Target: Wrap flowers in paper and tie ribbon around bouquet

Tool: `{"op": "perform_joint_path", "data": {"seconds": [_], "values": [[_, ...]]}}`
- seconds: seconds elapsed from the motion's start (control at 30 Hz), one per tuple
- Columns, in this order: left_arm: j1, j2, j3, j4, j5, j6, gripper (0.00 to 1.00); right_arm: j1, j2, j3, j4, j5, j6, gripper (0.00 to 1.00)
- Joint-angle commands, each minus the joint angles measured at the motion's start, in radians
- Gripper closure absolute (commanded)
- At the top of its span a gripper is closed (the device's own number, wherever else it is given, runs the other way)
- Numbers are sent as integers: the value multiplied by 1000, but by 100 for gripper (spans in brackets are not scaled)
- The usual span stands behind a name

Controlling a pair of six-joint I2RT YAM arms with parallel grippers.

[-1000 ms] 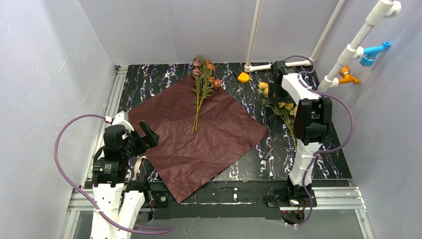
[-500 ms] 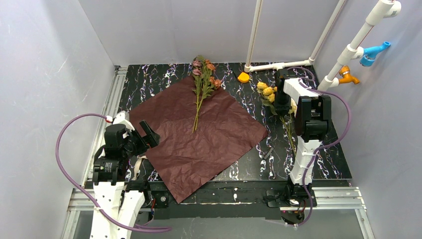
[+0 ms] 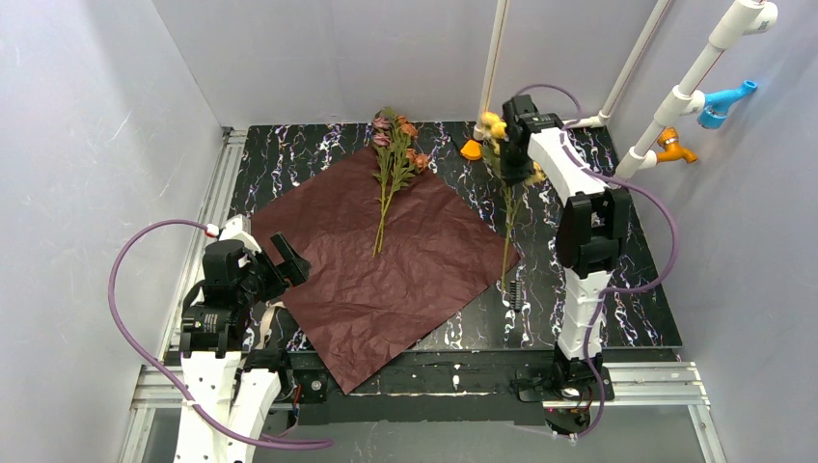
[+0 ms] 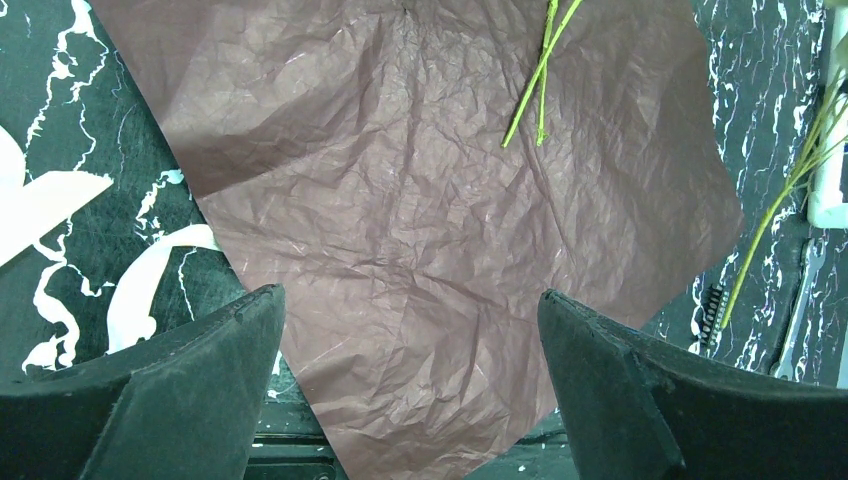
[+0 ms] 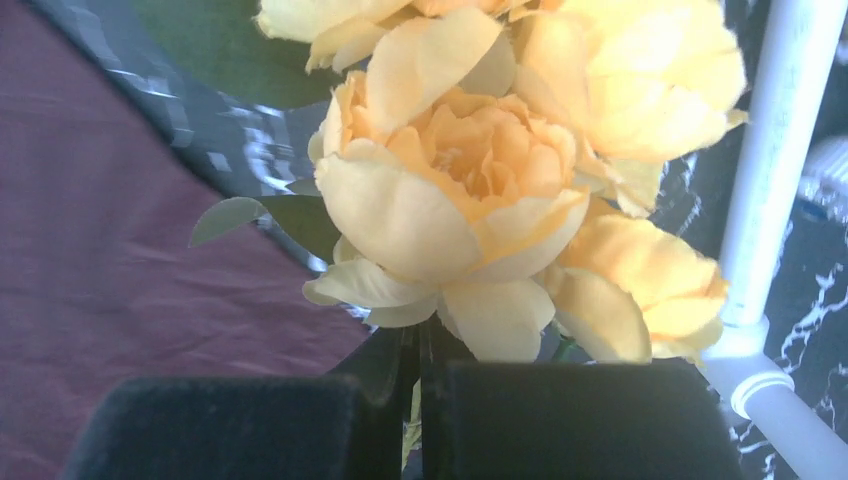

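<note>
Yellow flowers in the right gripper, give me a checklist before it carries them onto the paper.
1. Grip: right gripper shut on the yellow flowers just below the blooms: ok.
2. Stems lifted clear of the table: cannot tell.
3. Landing spot: paper spread flat: ok.
4. Room beside the pink-brown flowers lying across its far corner: ok.
5. Other arm: left gripper open, by the paper's left corner, away from the landing spot: ok.

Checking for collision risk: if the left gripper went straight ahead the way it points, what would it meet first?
The left gripper would most likely meet the paper first; it fills the view between the open fingers. Green stems lie farther on. Depth unclear.
</note>
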Motion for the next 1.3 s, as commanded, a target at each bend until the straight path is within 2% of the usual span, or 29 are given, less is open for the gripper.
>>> {"op": "perform_joint_path", "data": {"seconds": [0.0, 0.13, 0.17, 0.2, 0.3, 0.33, 0.4, 0.47, 0.7, 0.77, 0.9, 1.13, 1.27], "values": [[7, 6, -4, -3, 8, 9, 3, 37, -10, 145, -74, 10, 7, 99], [7, 11, -5, -3, 16, 9, 3, 42, -1, 156, -43, -58, 14, 99], [7, 11, -5, -3, 17, 9, 4, 43, 4, 147, -34, -75, 14, 95], [7, 10, -4, -3, 16, 8, 3, 45, 11, 137, -30, -80, 16, 88], [7, 8, -5, -3, 14, 9, 3, 45, 28, 90, -30, -87, 25, 50], [7, 8, -6, -3, 14, 9, 3, 46, 27, 68, -25, -91, 28, 42], [7, 8, -6, -3, 14, 8, 4, 56, -1, -6, 13, -101, 32, 31], [7, 6, -6, -3, 14, 9, 3, 71, -43, -107, 61, -106, 41, 26], [7, 4, -6, -2, 14, 9, 4, 81, -199, -460, 246, -101, 157, 31], [7, 0, -6, -3, 14, 9, 3, 81, -210, -486, 266, -85, 164, 33], [7, -1, -6, -2, 14, 9, 3, 81, -198, -475, 291, -98, 174, 39], [7, -6, -6, -3, 11, 9, 4, 79, -133, -394, 287, -46, 197, 44], [7, -11, -8, -3, 11, 7, 3, 80, -90, -357, 284, 0, 215, 51]]}}
